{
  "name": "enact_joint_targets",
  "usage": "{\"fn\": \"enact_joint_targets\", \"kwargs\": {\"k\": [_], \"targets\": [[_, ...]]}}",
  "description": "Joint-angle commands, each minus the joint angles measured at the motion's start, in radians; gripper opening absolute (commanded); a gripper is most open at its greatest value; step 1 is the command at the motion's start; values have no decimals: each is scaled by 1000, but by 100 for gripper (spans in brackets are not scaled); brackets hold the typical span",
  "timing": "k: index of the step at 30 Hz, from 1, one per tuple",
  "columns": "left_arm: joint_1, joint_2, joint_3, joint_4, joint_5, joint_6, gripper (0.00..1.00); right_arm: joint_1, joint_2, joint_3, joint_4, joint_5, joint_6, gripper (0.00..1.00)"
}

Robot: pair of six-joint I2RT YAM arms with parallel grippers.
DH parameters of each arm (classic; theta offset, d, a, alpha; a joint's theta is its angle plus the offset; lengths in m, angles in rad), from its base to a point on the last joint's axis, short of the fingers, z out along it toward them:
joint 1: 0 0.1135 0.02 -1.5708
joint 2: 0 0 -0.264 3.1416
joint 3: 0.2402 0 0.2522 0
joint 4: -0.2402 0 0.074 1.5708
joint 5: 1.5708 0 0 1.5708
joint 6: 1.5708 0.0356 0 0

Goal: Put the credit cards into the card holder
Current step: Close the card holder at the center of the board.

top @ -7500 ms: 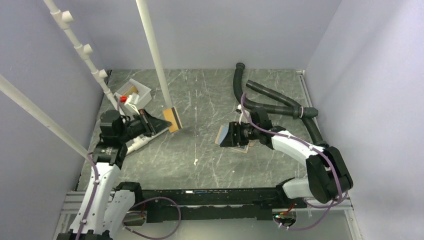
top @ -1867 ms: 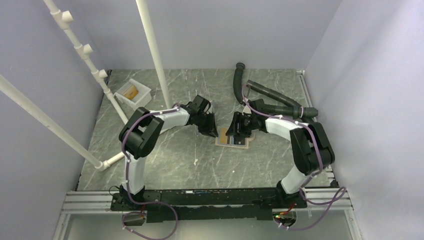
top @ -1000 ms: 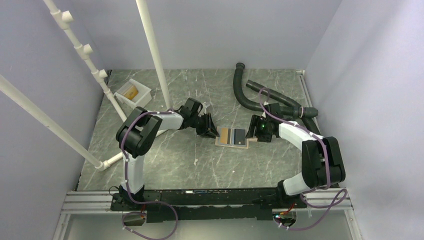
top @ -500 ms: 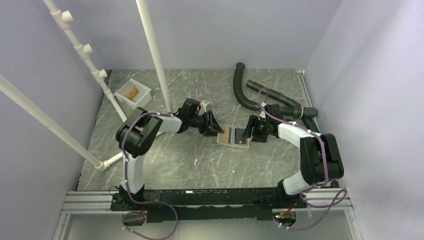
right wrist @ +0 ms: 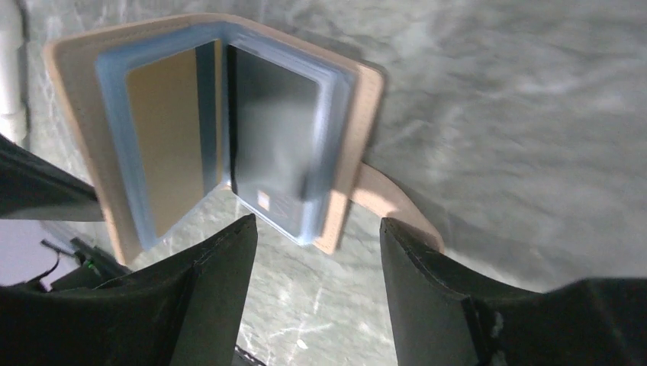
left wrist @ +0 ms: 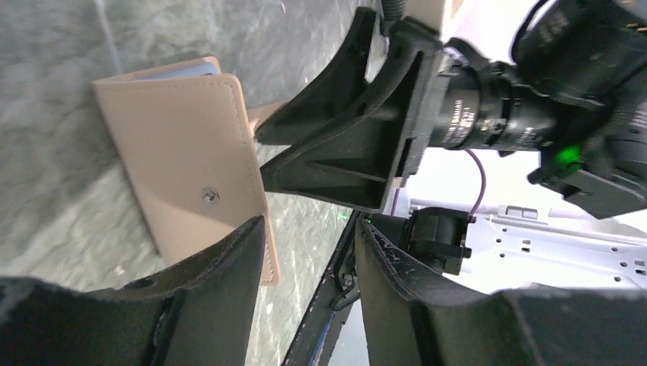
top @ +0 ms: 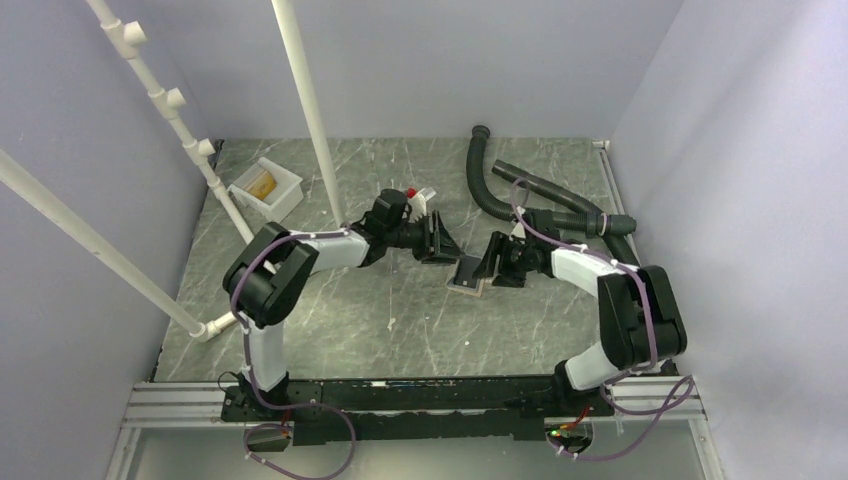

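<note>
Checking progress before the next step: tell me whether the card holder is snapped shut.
No, the right wrist view shows the card holder half open, golden card and dark card visible inside, snap tab loose.

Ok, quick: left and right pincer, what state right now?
Left pincer: open, nothing between its fingers, beside the card holder.
Right pincer: open, holding nothing, at the card holder's near edge.

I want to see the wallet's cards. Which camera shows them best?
The right wrist camera: the wallet is partly open, showing a golden card and a dark card in blue pockets. The left wrist camera sees only its tan outside. The top camera shows it tiny.
</note>
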Motion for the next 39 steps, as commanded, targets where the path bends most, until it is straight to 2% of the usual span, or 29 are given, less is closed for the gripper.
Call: {"fn": "enact_joint_targets", "kwargs": {"k": [1, 5, 9, 12, 16, 23, 26, 28, 34, 39], "targets": [[-40, 81, 49, 90, 35, -50, 53, -40, -149, 28, -147, 219, -25, 64], [-45, 147, 77, 150, 52, -79, 53, -115, -225, 15, -176, 230, -43, 65], [-57, 178, 102, 131, 47, -65, 51, -146, -199, 9, -151, 145, -70, 57], [-59, 190, 111, 100, 38, -56, 39, -147, -179, 6, -134, 108, -67, 50], [-67, 193, 148, -70, -1, 27, 26, -149, -160, 0, -108, 90, -68, 39], [-83, 223, 248, -306, -58, 122, 9, -148, -128, -13, -86, 51, -67, 28], [-92, 243, 268, -337, -62, 126, 4, -147, -120, -11, -84, 42, -68, 27], [-97, 254, 279, -346, -66, 129, 0, -147, -117, -10, -87, 44, -69, 20], [-108, 272, 300, -405, -86, 142, 0, -148, -117, -14, -85, 42, -72, 0], [-115, 282, 311, -441, -108, 147, 0, -145, -117, -13, -67, 2, -78, 0]]}}
